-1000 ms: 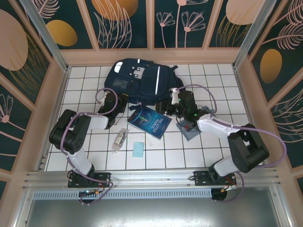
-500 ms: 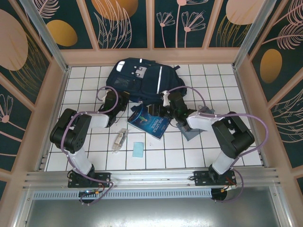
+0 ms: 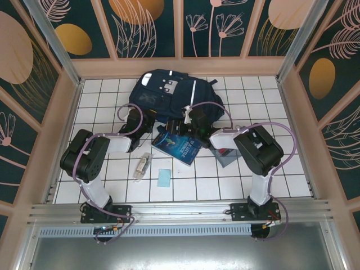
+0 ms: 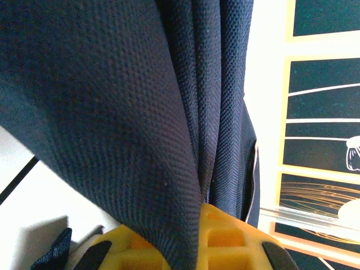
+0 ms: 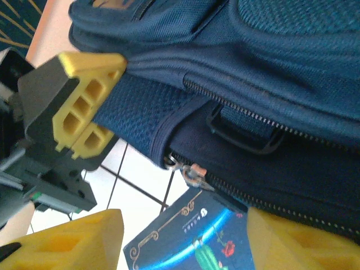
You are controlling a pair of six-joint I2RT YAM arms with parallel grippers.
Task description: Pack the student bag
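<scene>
Left gripper (image 4: 183, 247) is clamped tight on a fold of the student bag (image 3: 169, 93), whose navy cloth hangs right in front of it. Right gripper (image 5: 183, 242) has its jaws apart and empty, close before the bag's zip pull (image 5: 194, 172), with a blue book (image 3: 179, 147) just beneath.

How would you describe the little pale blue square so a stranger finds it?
Find the navy backpack on the white tiled table. Toward the near edge lies a printed blue book, then the pale blue square: smaller, paler and plain.
</scene>
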